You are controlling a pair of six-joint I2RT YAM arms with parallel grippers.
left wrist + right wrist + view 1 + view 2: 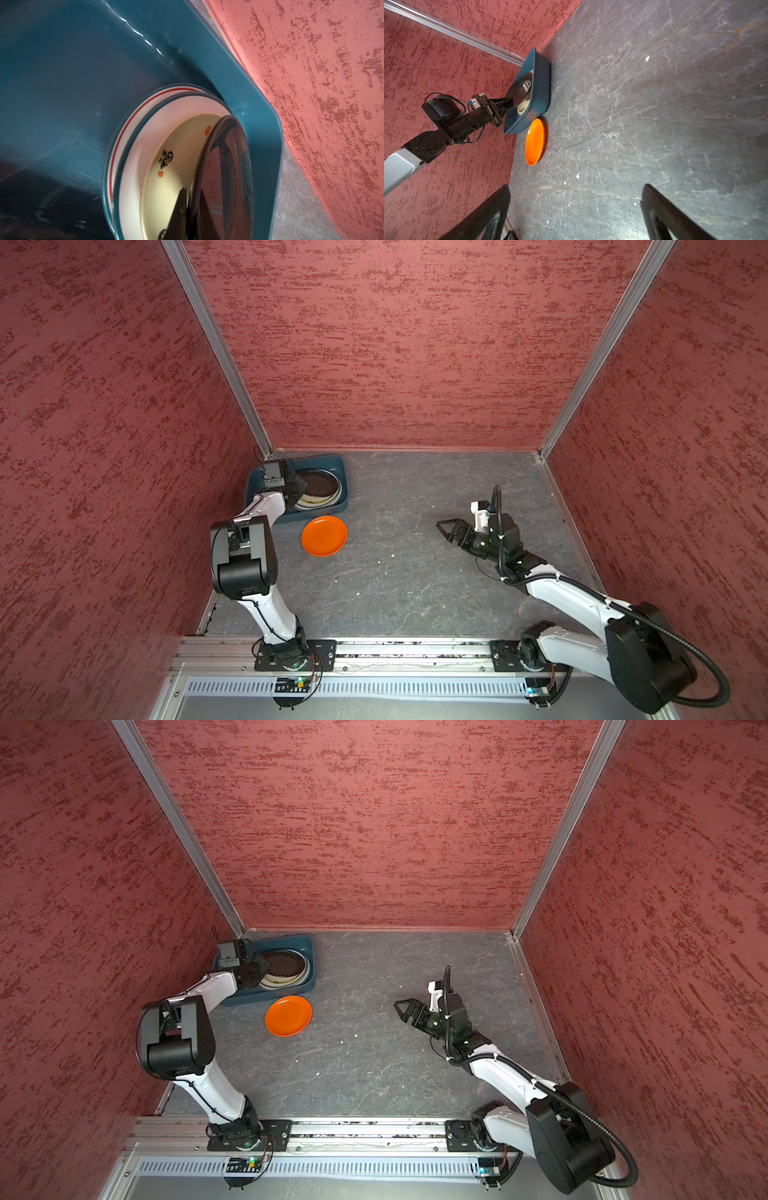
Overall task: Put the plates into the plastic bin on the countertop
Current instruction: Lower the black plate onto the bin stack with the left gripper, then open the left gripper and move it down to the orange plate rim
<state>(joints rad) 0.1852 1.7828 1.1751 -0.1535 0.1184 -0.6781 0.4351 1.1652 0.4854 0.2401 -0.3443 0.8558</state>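
Orange plate (324, 536) on countertop (415, 572) beside teal bin (320, 515), black plate (318, 484) tilted over stack (315, 502) inside

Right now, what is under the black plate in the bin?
A cream-yellow plate with black characters, nested in a white teal-rimmed plate, over a red-striped plate. The tilted black plate, pinched by the left gripper, covers part of each; anything lower in the plastic bin is hidden.
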